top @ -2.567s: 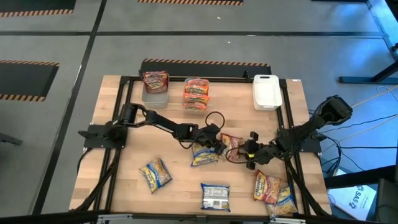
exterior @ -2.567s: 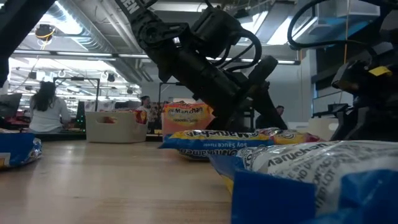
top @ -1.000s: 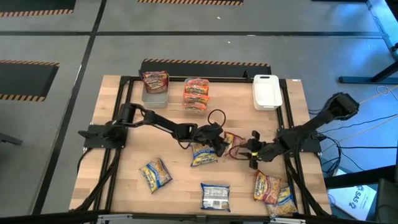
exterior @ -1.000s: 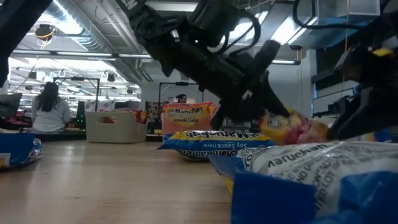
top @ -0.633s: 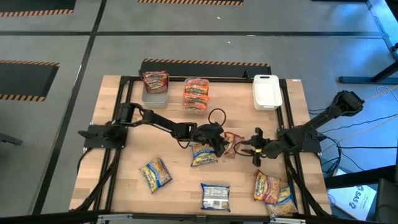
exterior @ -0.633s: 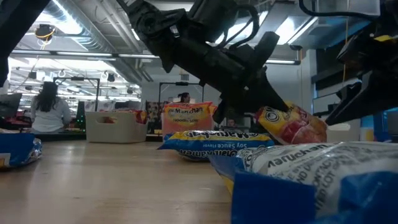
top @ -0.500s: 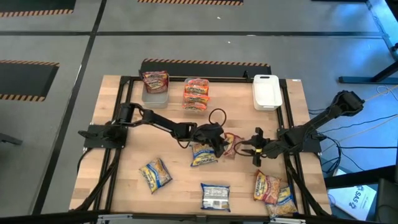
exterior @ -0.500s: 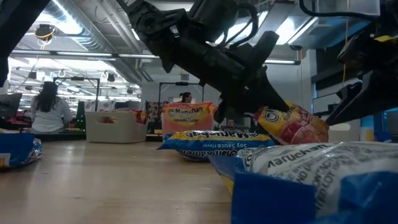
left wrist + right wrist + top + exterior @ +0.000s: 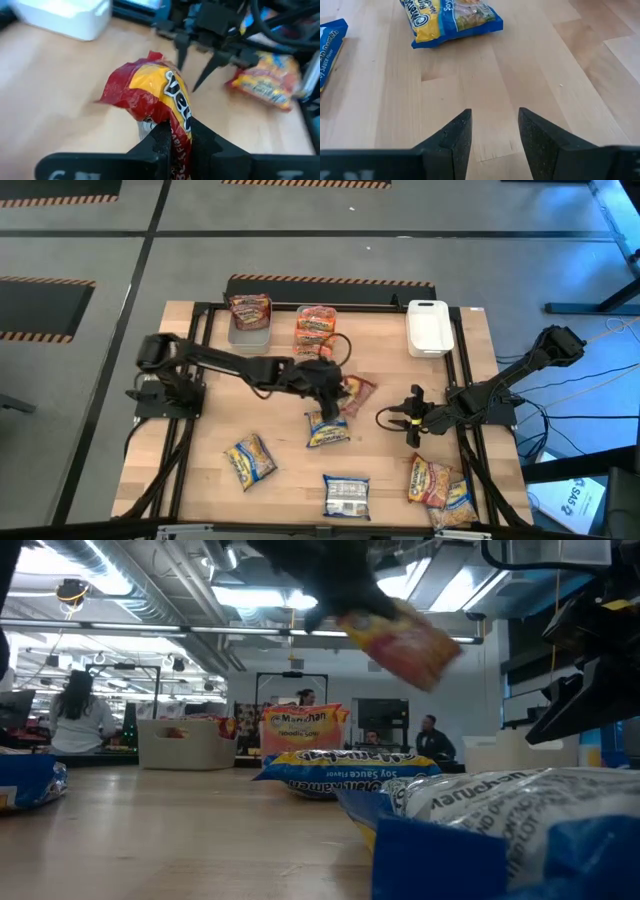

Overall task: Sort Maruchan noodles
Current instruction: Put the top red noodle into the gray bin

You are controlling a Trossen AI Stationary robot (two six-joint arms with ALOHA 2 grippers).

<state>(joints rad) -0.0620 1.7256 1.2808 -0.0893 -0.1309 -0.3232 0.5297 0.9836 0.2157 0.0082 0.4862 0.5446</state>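
Left pincer pinches one end of a red-and-yellow packet, lifted clear of the surface near its centre; the rest hangs free. Right pincer, fingers spread and empty, waits low over bare wood to the right. Far-edge bins: dark red packets left, pink-orange packets middle. Risk: the narrow edge grip may let the crinkly wrapper slip out mid-carry, or the packet may swing into the wrong bin.

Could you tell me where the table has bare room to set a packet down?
The left part of the table is bare above the blue-yellow packet, and so is the strip between the white bin and the right gripper. The near right corner is crowded with packets.
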